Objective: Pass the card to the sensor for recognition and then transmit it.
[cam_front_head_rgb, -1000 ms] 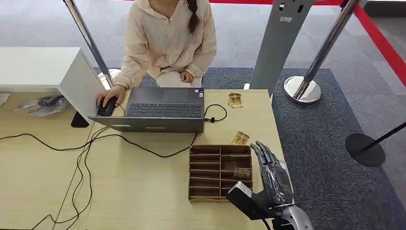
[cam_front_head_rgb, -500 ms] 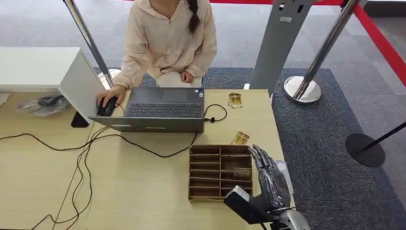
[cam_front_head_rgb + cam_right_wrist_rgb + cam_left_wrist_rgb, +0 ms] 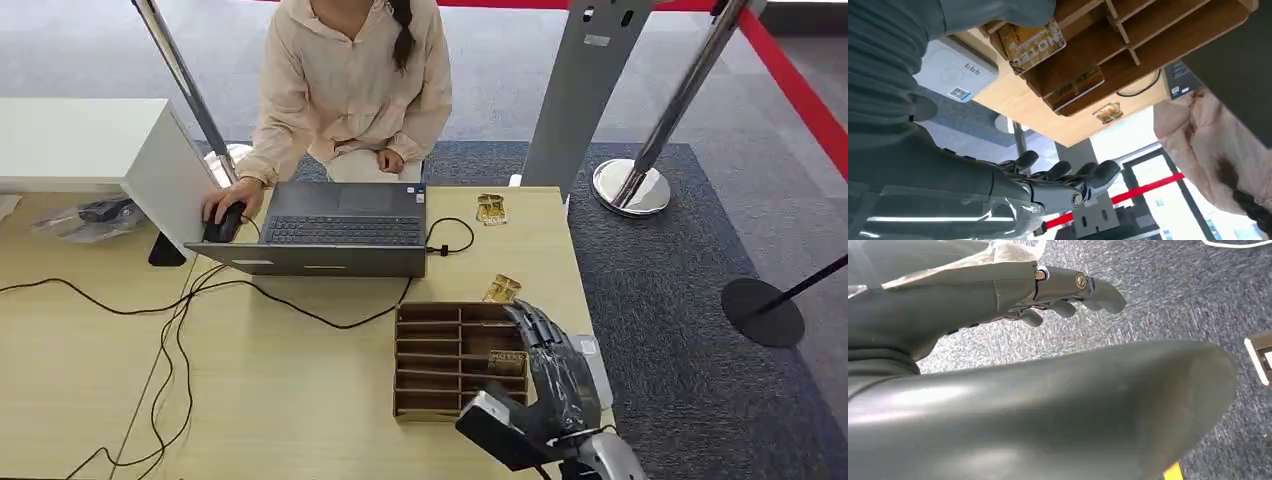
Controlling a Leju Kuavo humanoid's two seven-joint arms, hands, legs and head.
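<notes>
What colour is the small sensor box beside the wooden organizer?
White, with a small blue mark; the sensor box shows best in the right wrist view.

Wooden organizer (image 3: 440, 360) corner behind right hand (image 3: 555, 385)

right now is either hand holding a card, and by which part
No card is held. The right hand hovers open over the wooden organizer, near a card in it. The left hand hangs over the carpet with nothing in it.
</notes>
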